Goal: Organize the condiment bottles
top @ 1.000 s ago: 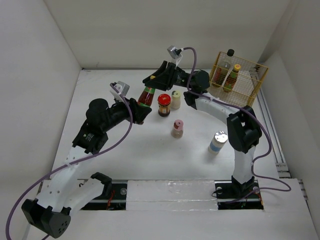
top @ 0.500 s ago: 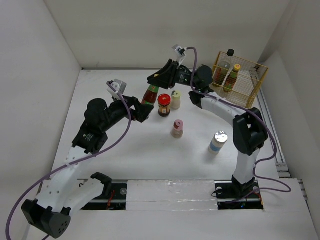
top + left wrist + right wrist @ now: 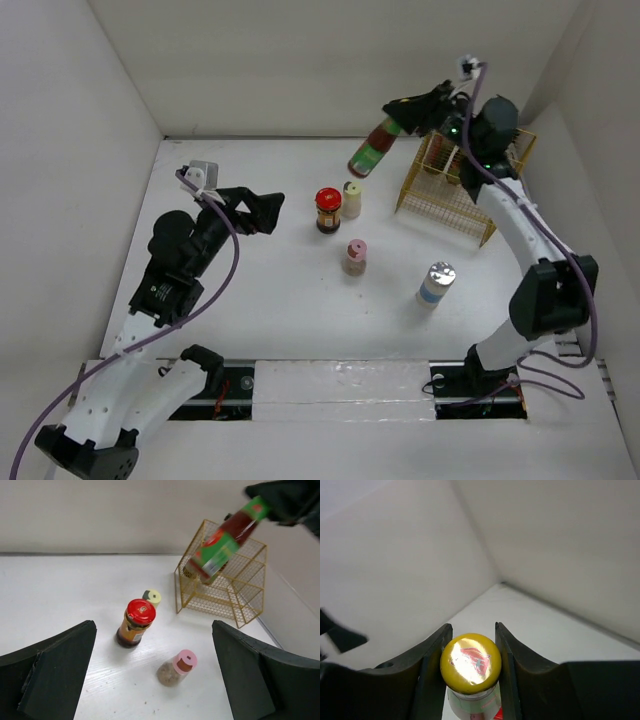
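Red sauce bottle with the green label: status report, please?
Right gripper shut on sauce bottle, at its cap. Bottle airborne, tilted, beside yellow wire basket. Left gripper open, empty. Basket rim close to bottle's base.

Glossy bottle cap (image 3: 470, 661), metal wire basket (image 3: 215, 602), matt fingers (image 3: 432, 670)

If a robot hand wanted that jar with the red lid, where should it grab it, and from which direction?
Probably around the glass body just under the lid of the red-lidded jar, coming in level from the left gripper's side. The jar stands upright and squat, and the cream bottle crowds its opposite side, leaving little finger room there.
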